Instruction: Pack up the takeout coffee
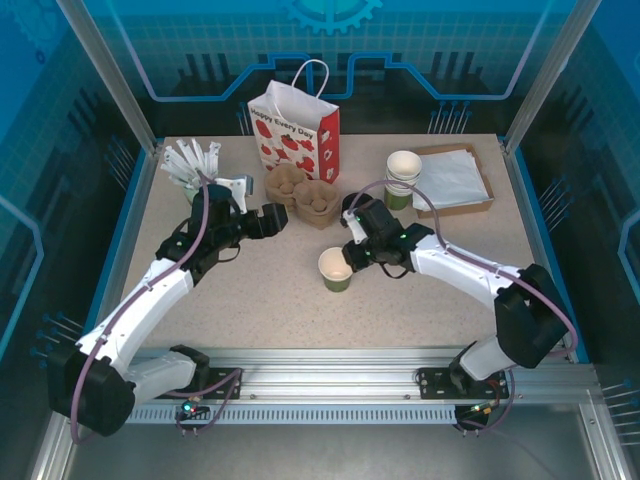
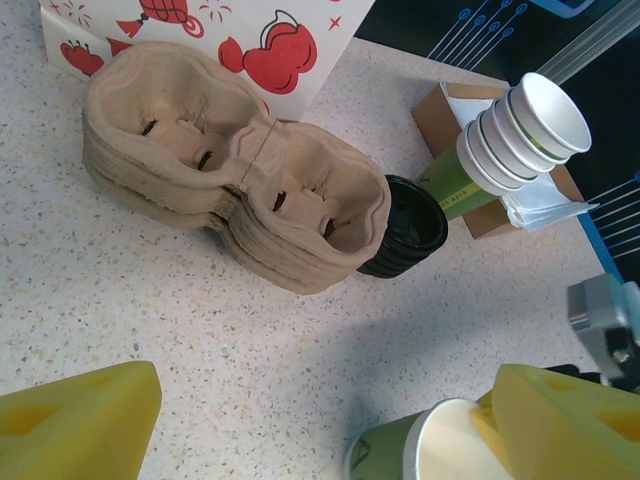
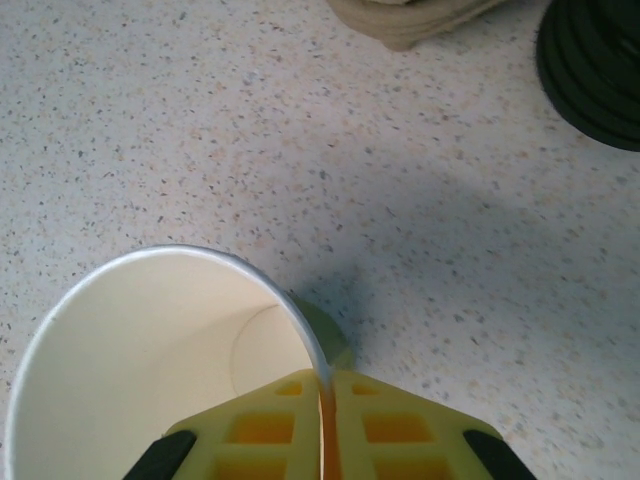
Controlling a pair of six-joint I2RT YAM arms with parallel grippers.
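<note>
Green cup stands near stacked cardboard carriers and black lids.

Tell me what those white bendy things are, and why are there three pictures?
They are two robot arms bolted to a table. Each ends in a two-finger pincher called a gripper. The big picture looks down from above. The other two come from little cameras on the wrists, so you see the yellow fingers up close. On the table are a paper bag with red fruit printed on it, stacked cardboard cup carriers, black lids, a stack of green cups and a tray of napkins. The right gripper is pinching the rim of one green paper cup that has no lid. The left gripper is open and holds nothing.
</note>
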